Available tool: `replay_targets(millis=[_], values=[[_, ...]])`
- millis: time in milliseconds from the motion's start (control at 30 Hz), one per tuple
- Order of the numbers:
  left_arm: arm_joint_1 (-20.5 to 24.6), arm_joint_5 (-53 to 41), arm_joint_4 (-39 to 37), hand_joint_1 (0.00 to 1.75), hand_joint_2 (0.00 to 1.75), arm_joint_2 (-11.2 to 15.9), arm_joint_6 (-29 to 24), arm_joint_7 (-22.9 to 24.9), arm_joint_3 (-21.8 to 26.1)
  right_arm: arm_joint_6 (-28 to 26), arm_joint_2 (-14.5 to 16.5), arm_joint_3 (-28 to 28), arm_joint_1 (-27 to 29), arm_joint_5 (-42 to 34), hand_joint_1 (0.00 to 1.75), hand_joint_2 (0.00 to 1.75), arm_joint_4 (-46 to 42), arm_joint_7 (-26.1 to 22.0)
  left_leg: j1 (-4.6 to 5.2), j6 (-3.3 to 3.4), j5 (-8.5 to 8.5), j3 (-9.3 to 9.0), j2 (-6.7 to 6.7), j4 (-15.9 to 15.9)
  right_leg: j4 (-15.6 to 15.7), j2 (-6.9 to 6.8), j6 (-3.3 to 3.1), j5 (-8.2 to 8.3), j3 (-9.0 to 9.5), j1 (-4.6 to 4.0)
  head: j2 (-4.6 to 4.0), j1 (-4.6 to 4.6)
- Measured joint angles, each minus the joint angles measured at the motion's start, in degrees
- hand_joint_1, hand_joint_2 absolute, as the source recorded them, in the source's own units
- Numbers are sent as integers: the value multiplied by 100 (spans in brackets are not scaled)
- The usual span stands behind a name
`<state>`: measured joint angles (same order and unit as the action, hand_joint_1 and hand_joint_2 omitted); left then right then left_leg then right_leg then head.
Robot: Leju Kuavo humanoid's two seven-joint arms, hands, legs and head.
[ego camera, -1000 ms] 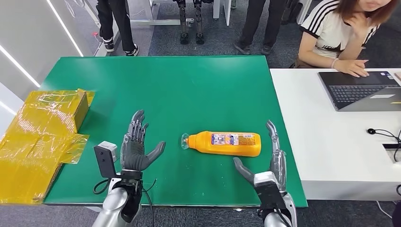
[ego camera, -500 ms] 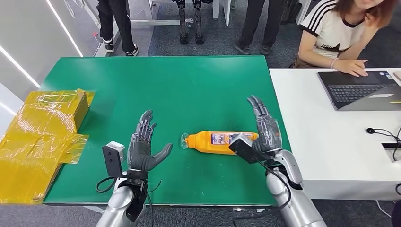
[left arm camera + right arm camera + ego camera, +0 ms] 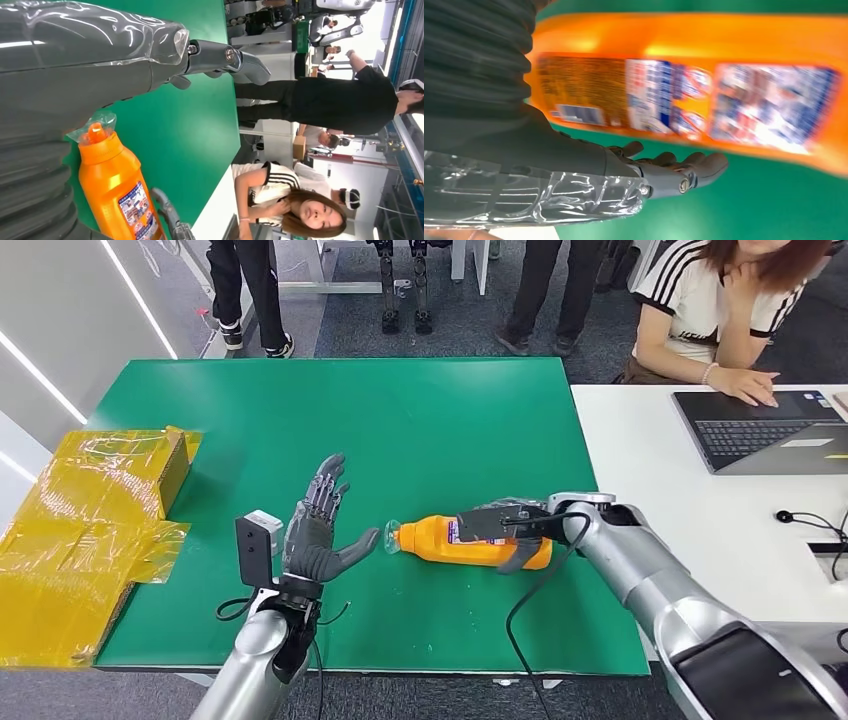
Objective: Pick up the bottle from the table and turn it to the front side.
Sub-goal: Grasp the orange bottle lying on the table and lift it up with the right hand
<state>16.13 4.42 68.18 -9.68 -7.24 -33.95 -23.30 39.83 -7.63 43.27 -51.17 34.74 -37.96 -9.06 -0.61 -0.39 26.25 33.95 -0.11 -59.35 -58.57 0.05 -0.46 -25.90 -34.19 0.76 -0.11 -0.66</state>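
Two hands in play, one bottle (image 3: 478,542) lying on its side on the green table (image 3: 400,420), cap end pointing toward the robot's left, base toward the white table (image 3: 700,540) next door.

Right hand (image 3: 515,530) is draped over the bottle's fat end from above, thumb showing on the near side. Looks like it's wrapping the body, but whether the fingers have actually clamped? Can't tell from the head view. Right wrist view (image 3: 664,175) is blurry, w/ the fingers under the label (image 3: 724,105) and green still visible between, so grip prob not closed yet. Bottle (image 3: 704,60) seems to rest on the table, not lifted.

Why come from the top at the wide end: it's the thickest bit to wrap, and it leaves the neck free.

Left hand (image 3: 318,530) is held up, palm facing the cap, fingers spread, nothing in it. Just beside the cap (image 3: 95,132) but not touching, per the left wrist view. Reads like a backstop or a receiver, ready to steady the bottle (image 3: 117,190) or take the neck end once it's up and rolling.

Label side w/ small print faces up, so prob the back; turning needs a roll about the long axis.

Yellow wrapped box (image 3: 100,510) sits at the table's left edge, well clear. Person (image 3: 730,310) at a laptop (image 3: 760,430) on the white table.
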Motion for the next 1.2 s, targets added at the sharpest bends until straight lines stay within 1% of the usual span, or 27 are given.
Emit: replay_targets(millis=[100,233,300,433,500,700,767,800,900,967,1067,1200], values=[[4,145,-14,0,175,1,26,61,-26,386,-111,512,-353,-200,0,175,211,98,0,0,0,2,0,-1,1,0,0,0,-2,0,0,-1],[-6,297,-12,0,175,4,43,150,-34,514,-191,1060,-638,-375,0,175,318,252,0,0,0,5,2,0,0,3,0,1,-4,0,0,-1],[-32,342,-3,0,175,12,39,166,-33,439,-196,1316,-746,-370,0,175,330,320,-1,0,0,5,3,0,-1,4,0,1,-5,0,0,-2],[-138,377,28,0,175,49,27,169,-29,-43,-187,1912,-881,-229,0,175,332,453,-3,-1,-1,5,0,1,-2,0,0,1,-5,-1,0,-2],[-173,382,45,0,175,64,27,169,-27,-143,-183,2138,-903,-203,0,175,332,478,-3,-1,-1,6,-2,2,-2,-1,0,1,-4,-2,0,-2],[-193,384,58,0,175,95,25,169,-26,-216,-181,2434,-935,-165,0,175,335,496,-2,0,-2,8,-2,1,-1,-1,0,1,-4,-1,0,-1],[-202,377,63,0,175,100,9,162,-26,-488,-180,2522,-934,-50,0,175,338,503,-2,1,-3,9,-2,1,-1,-1,0,1,-4,-1,0,-1],[-215,366,74,0,175,103,-8,149,-25,-784,-177,2581,-912,35,0,175,338,517,-2,1,-3,9,-2,1,-1,-1,0,1,-4,-1,0,-1],[-288,293,132,0,175,109,-65,69,-16,-1959,-122,2748,-704,172,0,175,408,534,-2,2,-2,8,-3,1,0,-3,0,1,-4,-2,0,-1],[-340,238,173,0,175,111,-81,31,-11,-2511,-28,2808,-465,144,0,175,538,490,-2,2,-2,8,-4,1,0,-3,0,1,-5,-2,0,-1],[-401,191,220,0,175,124,-84,-2,-7,-2876,110,2856,-190,84,0,175,698,418,-4,0,-1,3,1,3,0,3,0,0,-4,-2,0,-2],[-424,181,243,0,175,140,-85,-16,-4,-2950,200,2872,-144,62,0,175,811,379,-5,-1,0,-8,10,7,1,10,0,0,3,-2,0,-7]])
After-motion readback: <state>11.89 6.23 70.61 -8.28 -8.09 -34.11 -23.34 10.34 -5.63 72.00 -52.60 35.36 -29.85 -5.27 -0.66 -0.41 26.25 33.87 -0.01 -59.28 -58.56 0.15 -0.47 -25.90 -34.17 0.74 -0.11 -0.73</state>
